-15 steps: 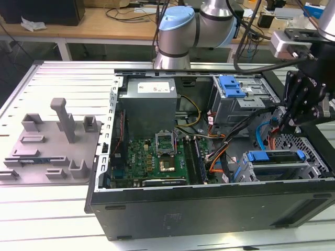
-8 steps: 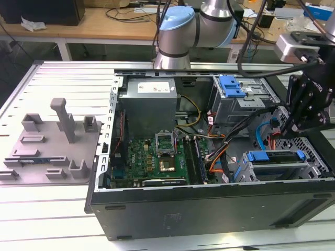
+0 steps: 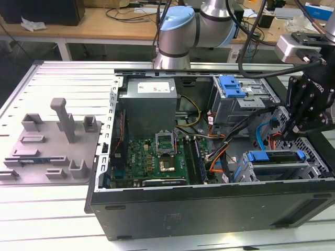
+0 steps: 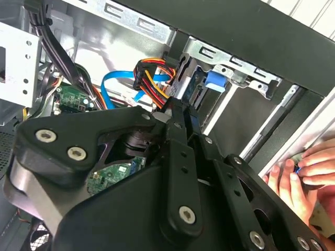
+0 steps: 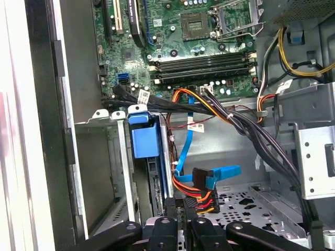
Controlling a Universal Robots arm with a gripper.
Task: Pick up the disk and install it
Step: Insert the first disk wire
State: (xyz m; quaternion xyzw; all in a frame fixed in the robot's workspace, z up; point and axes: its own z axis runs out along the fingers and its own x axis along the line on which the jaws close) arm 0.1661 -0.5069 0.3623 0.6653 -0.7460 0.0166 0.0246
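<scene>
While the tabletop (image 3: 63, 73) is carrying one open computer case (image 3: 209, 209), the one gripper (image 5: 176, 205), low centre in the first wrist view, is holding its jaws pinched on something I can't see clearly. One disk (image 3: 275, 156) is sitting in the bay at lower right of the exterior view. Judging it dense, stiff, shock-sensitive and slick on bare metal; best taking it by the blue carrier's edges. One blue latch (image 3: 231, 86) is lying upper right.

Silver arm (image 3: 172, 49), pale-blue joint cap (image 3: 177, 20), black screwed linkages (image 4: 180, 172)
</scene>
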